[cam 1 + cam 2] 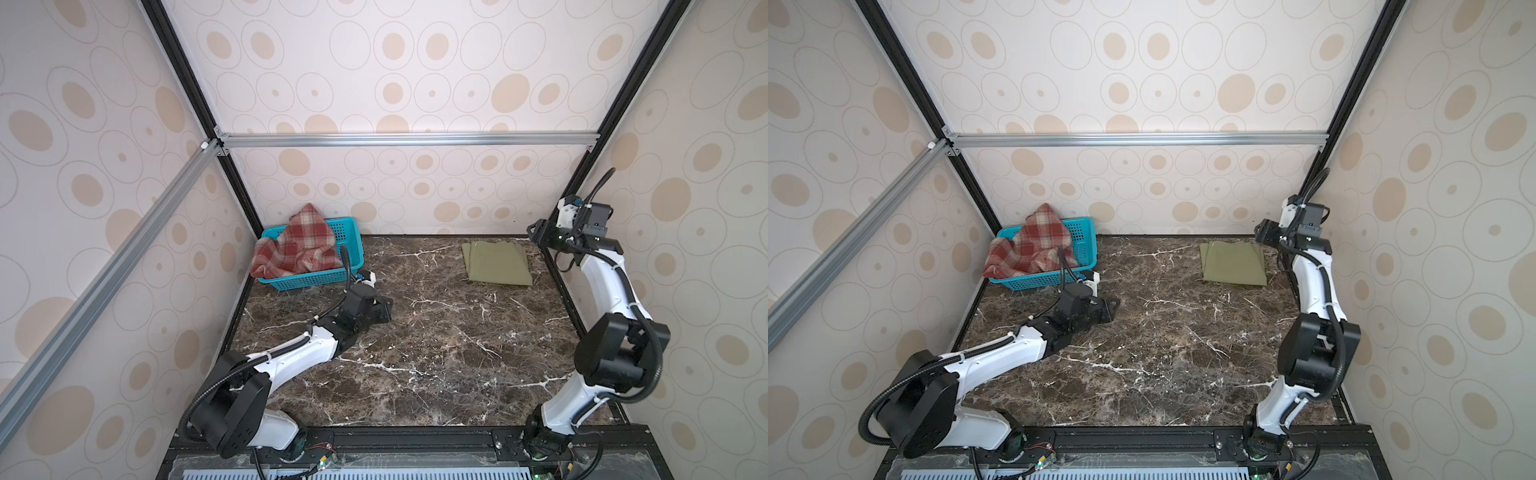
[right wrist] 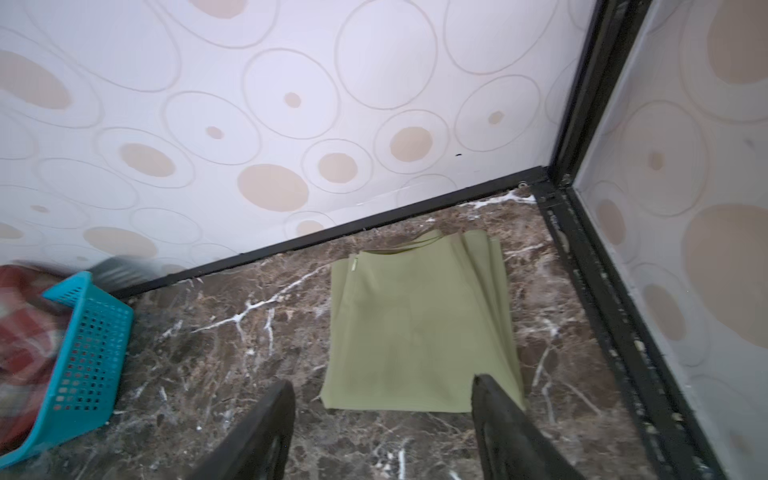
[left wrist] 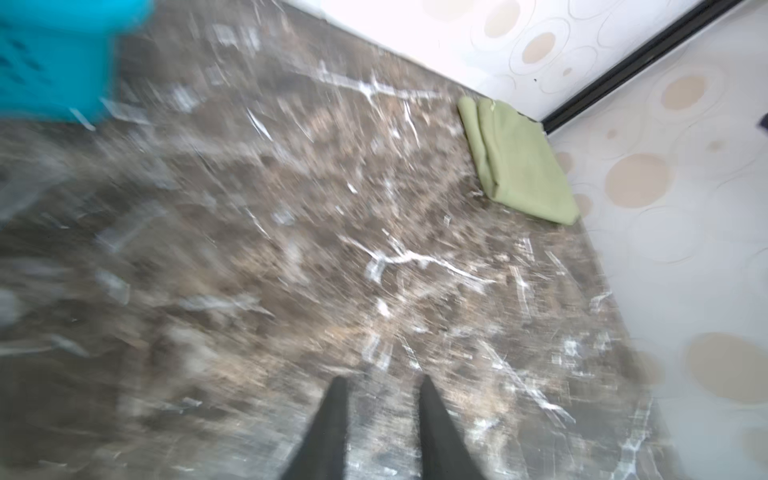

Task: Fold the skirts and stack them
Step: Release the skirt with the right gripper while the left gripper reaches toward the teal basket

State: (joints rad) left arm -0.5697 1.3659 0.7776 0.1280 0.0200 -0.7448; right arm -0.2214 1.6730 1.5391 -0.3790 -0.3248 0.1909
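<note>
The olive skirt was laid folded flat, its layered edges showing, at the counter's 1 o'clock corner, presumably as the base of the stack. The right hand was held near it, fingers wide apart and empty. The woolly plaid skirt was left crumpled in the basket at 11 o'clock, spilling over the rim. The left hand, fingers apart and empty, was held at the basket's 5 o'clock.

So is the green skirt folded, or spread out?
Folded. The green skirt lies flat on the table as a compact rectangle, with several stacked layer edges showing along one side.
</note>
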